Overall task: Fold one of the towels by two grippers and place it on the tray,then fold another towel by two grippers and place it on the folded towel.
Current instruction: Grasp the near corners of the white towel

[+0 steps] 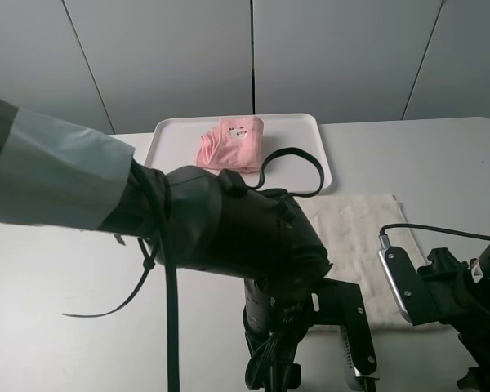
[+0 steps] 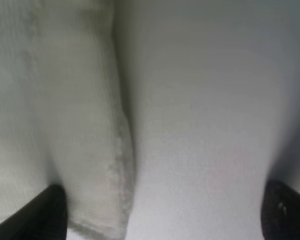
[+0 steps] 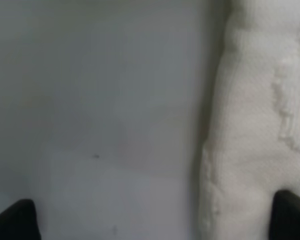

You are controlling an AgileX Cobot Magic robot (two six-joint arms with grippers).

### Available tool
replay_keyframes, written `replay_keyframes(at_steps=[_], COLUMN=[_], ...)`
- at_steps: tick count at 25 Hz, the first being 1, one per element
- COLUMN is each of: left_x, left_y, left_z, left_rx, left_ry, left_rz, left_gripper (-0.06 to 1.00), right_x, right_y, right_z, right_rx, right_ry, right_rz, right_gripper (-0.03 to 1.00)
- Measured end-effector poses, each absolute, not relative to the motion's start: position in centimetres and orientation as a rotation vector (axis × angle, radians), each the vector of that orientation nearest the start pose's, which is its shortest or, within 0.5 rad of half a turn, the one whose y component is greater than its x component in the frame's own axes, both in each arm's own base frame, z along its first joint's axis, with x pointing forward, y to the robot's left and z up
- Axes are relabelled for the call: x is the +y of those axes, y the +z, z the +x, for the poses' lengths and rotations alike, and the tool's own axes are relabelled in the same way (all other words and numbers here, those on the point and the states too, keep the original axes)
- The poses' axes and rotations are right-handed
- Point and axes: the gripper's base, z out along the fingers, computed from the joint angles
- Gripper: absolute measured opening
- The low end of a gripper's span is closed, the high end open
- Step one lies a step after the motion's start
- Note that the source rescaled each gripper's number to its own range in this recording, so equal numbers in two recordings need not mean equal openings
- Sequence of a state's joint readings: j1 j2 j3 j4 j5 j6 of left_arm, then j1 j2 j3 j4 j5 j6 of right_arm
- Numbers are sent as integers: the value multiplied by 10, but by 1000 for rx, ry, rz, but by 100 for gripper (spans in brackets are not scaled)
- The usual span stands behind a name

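A pink towel (image 1: 231, 145) lies folded on the white tray (image 1: 306, 131) at the back. A white towel (image 1: 359, 237) lies flat on the table, right of centre. My left arm (image 1: 229, 220) reaches low over the towel's front left corner. In the left wrist view my left gripper (image 2: 165, 215) is open, straddling the towel's (image 2: 85, 125) edge, one fingertip (image 2: 47, 210) over the cloth. My right arm (image 1: 441, 294) is at the towel's front right corner. My right gripper (image 3: 150, 220) is open, straddling the towel's (image 3: 260, 130) edge, empty.
The grey table (image 1: 57, 278) carries the tray near its back edge. A black cable (image 1: 298, 167) loops from my left arm over the tray's front rim. Grey wall panels stand behind the table.
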State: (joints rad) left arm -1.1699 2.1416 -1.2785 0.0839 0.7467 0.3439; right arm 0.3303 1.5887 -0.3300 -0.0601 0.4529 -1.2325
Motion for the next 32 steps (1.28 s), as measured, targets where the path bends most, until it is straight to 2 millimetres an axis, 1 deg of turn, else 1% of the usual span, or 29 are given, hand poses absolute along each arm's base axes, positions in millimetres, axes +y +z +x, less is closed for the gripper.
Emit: replay_keyframes(at_steps=[8,9,10,11,12,15,17,20,21,23,30,32], left_x=[-351,-351,-351,-351,-351,-351,-351,-351,-351,-351,-351,-352], left_y=[89,89,89,89,89,89,89,89,89,89,89,89], left_z=[155,155,155,155,155,155,155,155,155,155,155,155], left_rx=[-2265,-2265,-2265,-2265,-2265,-2265,-2265,-2265,-2265,-2263,-2264,-2270], left_ry=[-55,-55,-55,-55,-55,-55,-55,-55,-55,-59,-60,-62], left_rz=[-2273,-2273,-2273,-2273,-2273,-2273,-2273,-2273,-2273,-2276,-2276,-2274], left_gripper=[100,100,100,100,100,100,100,100,100,100,99,95], right_x=[49,49,50,50,50,50,51,51,51,51,51,51], right_y=[88,88,88,88,88,88,88,88,88,88,87,87], right_z=[154,154,155,156,157,158,159,161,161,161,161,161], right_rx=[2173,2167,2163,2159,2155,2148,2140,2121,2117,2116,2114,2114], right_ry=[-23,-26,-30,-33,-36,-42,-48,-63,-67,-68,-67,-67], right_rz=[-2332,-2339,-2338,-2338,-2342,-2339,-2337,-2328,-2326,-2325,-2328,-2328], right_gripper=[100,99,96,91,83,54,33,8,3,1,1,1])
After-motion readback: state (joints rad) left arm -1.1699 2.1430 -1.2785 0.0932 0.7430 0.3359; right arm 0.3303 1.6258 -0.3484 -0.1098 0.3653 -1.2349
